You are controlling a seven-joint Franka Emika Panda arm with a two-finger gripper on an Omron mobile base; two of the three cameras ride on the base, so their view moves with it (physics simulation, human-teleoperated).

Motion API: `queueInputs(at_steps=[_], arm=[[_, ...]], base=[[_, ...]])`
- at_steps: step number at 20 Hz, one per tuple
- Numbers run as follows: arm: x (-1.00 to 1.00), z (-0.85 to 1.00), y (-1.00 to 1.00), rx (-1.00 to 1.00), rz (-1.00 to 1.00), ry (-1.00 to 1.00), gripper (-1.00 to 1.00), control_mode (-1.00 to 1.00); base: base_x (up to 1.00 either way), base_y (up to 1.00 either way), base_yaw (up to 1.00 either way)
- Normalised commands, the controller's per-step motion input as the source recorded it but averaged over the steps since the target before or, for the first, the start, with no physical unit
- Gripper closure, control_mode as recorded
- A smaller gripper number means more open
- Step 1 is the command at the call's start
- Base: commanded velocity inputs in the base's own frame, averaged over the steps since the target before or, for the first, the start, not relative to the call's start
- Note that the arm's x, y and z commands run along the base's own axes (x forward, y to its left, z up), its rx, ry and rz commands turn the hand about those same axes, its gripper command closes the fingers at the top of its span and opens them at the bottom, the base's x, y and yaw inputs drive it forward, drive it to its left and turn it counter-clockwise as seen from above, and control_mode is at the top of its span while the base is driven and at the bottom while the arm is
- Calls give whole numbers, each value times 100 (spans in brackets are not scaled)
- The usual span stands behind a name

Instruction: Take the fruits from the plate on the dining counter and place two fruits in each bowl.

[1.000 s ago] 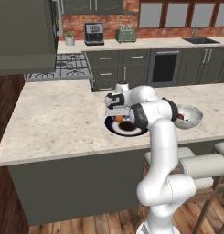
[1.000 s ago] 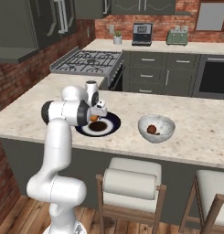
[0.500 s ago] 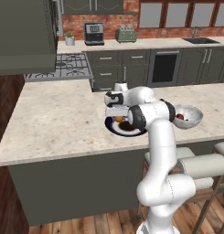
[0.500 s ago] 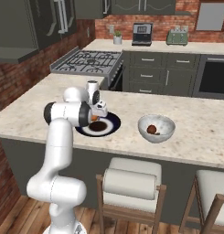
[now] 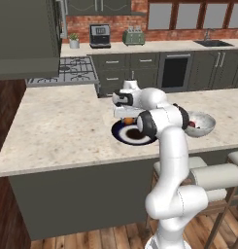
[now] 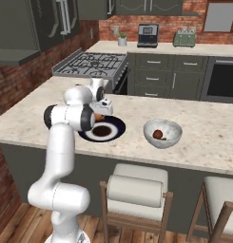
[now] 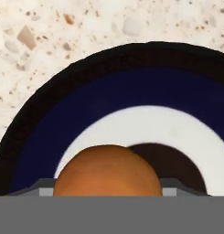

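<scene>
Orange fruit [image 7: 107, 170]: round, no long axis or pointing end to record; sat low in my hand view, over the navy plate [image 7: 49, 119], between my jaws. Whether my jaws [image 5: 127, 118] clamped it or merely bracketed it, I could not tell.

Plate: flat on the beige speckled worktop [image 5: 57, 126], dark rim, pale ring, dark centre.

Grey-white bowl [image 6: 163, 133]: on the same worktop, to the plate's right and apart from it, holding one dark red-brown fruit [image 6: 157, 134].

Room: gas stove [image 6: 92, 62] beyond the worktop; back counter carrying a coffee machine [image 5: 100, 35], a toaster [image 5: 133, 37] and a potted plant [image 5: 74, 41]; brick wall; padded stools [image 6: 136, 192] at the near side.
</scene>
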Motion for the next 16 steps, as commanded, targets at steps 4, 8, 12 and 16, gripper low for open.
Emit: queueInputs(at_steps=[4,8,12,16], arm=[[-57,83,-32,-1,0,0,100,-100],[-66,96,-3,-1,0,0,100,-100],[-58,81,0,-1,0,-7,100,-100],[-63,61,1,-2,0,0,100,-100]], base=[[0,0,0],[0,0,0],[0,0,0],[0,0,0]])
